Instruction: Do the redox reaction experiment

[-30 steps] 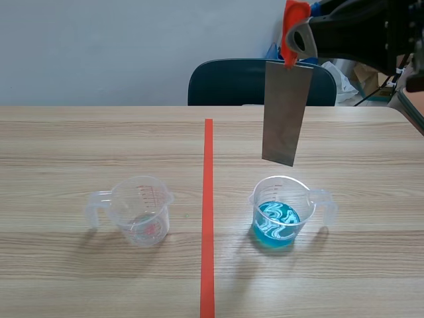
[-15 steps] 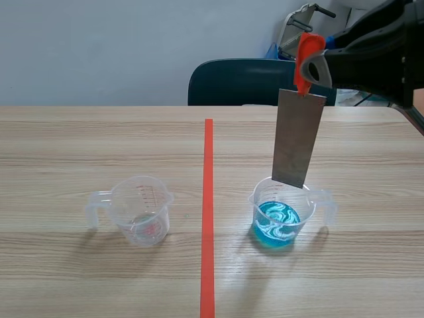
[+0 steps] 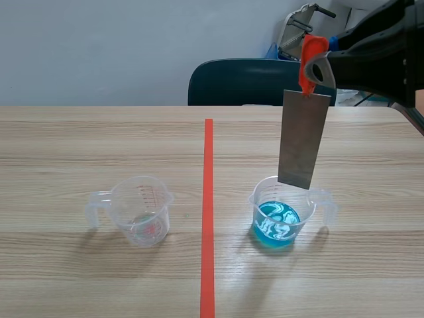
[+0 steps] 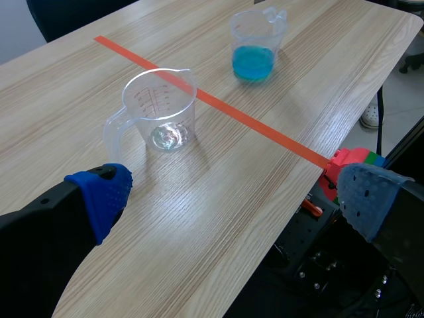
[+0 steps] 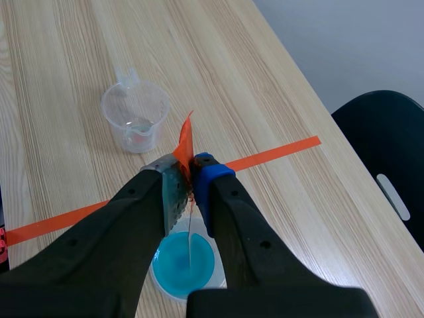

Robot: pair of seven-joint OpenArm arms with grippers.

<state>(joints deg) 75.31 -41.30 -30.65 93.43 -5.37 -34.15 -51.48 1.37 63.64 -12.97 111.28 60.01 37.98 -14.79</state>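
Overhead, the strip is pinched at its orange-tagged top between the pressed-together fingers of the right gripper and hung almost upright, long axis near vertical, lower edge pointed down over the blue-filled cup, while the left gripper is held spread.

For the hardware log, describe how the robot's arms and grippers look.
The right arm is a smooth, rounded black shell. The left gripper has two thick black fingers tipped with blue dotted pads. The right gripper matches, but one pad is grey-green, the other blue.
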